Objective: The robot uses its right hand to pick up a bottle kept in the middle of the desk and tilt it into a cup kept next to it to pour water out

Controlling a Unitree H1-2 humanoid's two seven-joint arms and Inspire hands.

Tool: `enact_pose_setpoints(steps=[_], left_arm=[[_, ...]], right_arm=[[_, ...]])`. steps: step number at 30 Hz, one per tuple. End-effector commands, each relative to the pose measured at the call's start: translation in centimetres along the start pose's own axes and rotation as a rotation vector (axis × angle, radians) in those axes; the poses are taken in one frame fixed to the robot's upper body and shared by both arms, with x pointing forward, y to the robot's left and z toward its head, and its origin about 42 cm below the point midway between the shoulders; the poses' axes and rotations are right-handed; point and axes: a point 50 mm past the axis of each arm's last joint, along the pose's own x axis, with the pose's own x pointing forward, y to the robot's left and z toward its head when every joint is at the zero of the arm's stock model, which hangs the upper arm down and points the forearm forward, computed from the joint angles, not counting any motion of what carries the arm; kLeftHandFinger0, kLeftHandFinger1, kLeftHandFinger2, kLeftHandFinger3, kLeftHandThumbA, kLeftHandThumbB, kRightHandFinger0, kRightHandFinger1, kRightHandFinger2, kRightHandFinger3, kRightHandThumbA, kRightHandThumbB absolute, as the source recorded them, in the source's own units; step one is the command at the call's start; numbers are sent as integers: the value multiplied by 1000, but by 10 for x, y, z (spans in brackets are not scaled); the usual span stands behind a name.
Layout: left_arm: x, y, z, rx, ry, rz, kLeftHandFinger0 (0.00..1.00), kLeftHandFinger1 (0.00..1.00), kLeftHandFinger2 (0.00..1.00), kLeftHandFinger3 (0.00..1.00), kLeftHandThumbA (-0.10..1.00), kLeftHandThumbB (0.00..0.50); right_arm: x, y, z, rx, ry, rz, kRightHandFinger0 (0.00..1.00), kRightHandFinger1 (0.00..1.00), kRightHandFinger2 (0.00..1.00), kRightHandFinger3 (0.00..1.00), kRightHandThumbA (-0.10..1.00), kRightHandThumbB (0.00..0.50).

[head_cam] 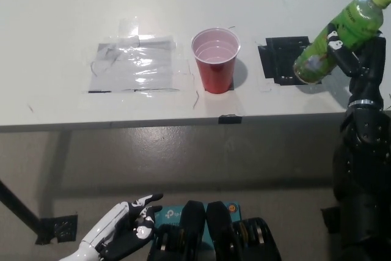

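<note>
With the bottle [339, 40] already off the worktop [73, 10] and gripped in my right robot hand [349, 53], I judge the pickup finished and the pour not yet begun. My fingers are clamped round its middle, and it hangs in the air to the right of the cup [215, 59], well apart from it, above the black patch [282, 59] of tape. It leans with its cap up and away from the cup, so nothing can run out as it is. What is left, as I see it: carry the bottle across to the cup, bring its mouth over the rim, and tip it the other way. I cannot tell whether the cap is loosened. The cup stands upright near the front edge of the worktop. My black forearm rises steeply from below the edge, right of the cup. My left robot hand [119, 233] rests low and left of the cup, off the worktop, fingers apart and empty.
</note>
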Motion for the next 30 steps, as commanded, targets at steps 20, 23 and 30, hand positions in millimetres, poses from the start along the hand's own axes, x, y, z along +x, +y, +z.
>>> enact_pose_setpoints(steps=[20, 23, 30], left_arm=[[3, 7, 11, 26, -20, 5, 733, 950, 1000, 1000, 1000, 330], [1, 8, 10, 27, -17, 7, 731, 947, 1000, 1000, 1000, 324], [1, 9, 10, 27, -15, 5, 730, 944, 1000, 1000, 1000, 311]], right_arm=[[24, -6, 34, -399, -341, 175, 0, 0, 0, 205, -100, 207], [22, -1, 28, -378, -326, 184, 0, 0, 0, 202, -100, 209], [17, -3, 19, -344, -263, 159, 0, 0, 0, 258, -100, 179]])
